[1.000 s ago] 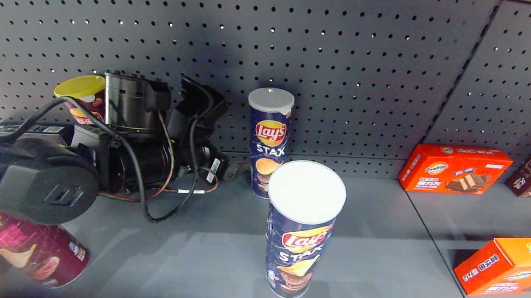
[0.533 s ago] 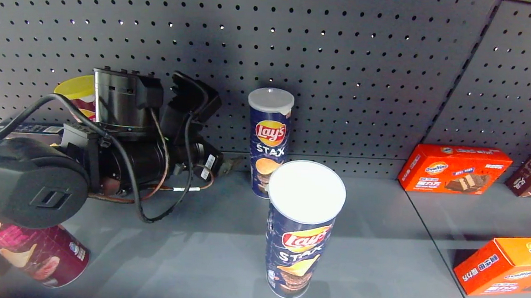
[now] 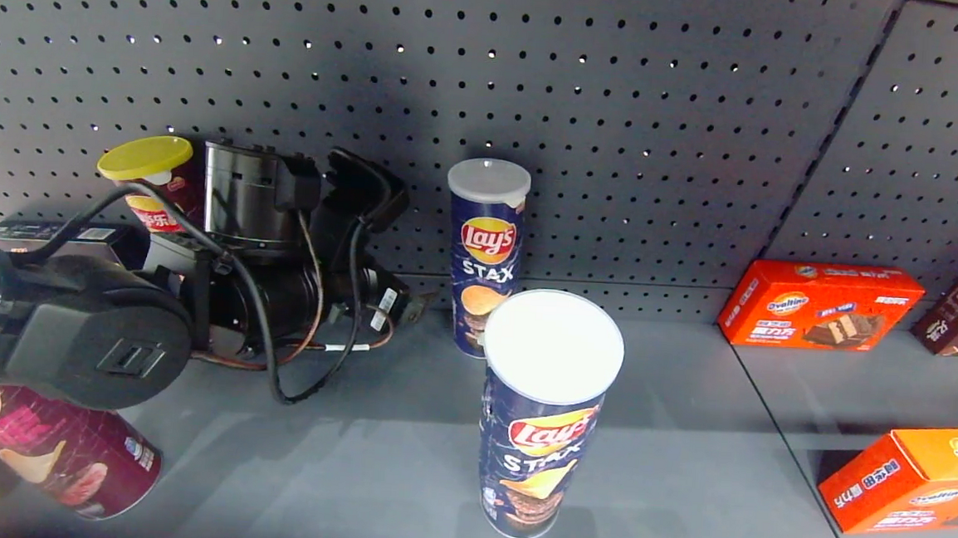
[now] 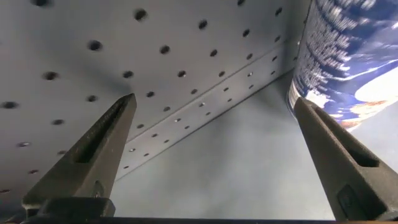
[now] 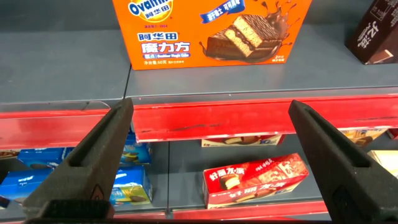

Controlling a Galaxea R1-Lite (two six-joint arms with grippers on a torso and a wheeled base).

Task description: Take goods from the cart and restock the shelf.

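A: While the front blue can (image 3: 543, 439) stands upright on the shelf (image 3: 682, 481), where's the left gripper (image 4: 214, 99)?
B: Back-left of that can, jaws spread wide, nothing held. Rear blue can (image 3: 484, 257) stands behind that can and slightly left, with a clear gap between.
A: Right gripper (image 5: 210, 104)?
B: Jaws wide apart too, empty, facing an orange box (image 5: 211, 31).

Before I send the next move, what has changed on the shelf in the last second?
The left gripper drew away to the left, then came back right toward the rear blue can, ending a little closer and uncovering more of the yellow-lidded can. Its fingers are open; nothing was taken or let go. The cans, including the front blue can and the lying red can, and the orange boxes stayed put.
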